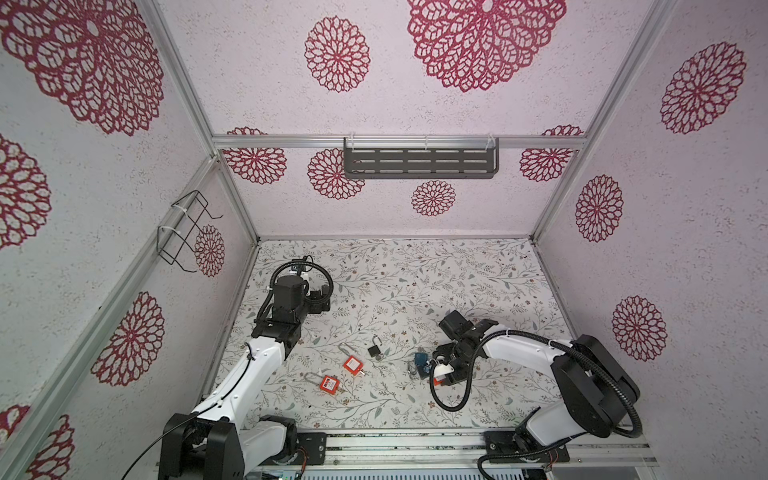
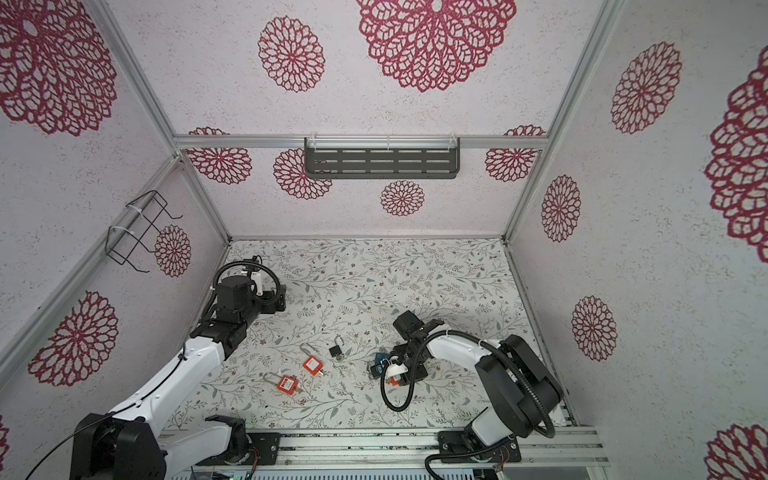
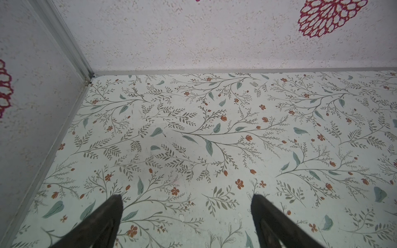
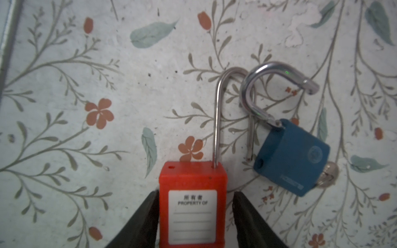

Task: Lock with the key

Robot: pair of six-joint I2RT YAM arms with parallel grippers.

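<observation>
While the left arm hangs over a bare stretch of desk near the back left corner, the left jaws are spread wide with nothing between them. The right arm reaches down toward the near middle of the desk. There the right jaws sit either side of a red padlock, its white label showing. One finger looks pressed against the body. Beside the other I see a thin dark gap, so I cannot tell whether the padlock is truly pinched.

Its thin shackle is seated by one leg only, and the free end hangs clear of its hole. That shackle crosses the thicker one of a blue padlock just beside it. The blue padlock is open too, with a silver key in its underside. Whether the two shackles are linked I cannot tell.

Further toward the left arm, a second red padlock, a third red padlock and a small black padlock lie near one another, apart from both arms.
</observation>
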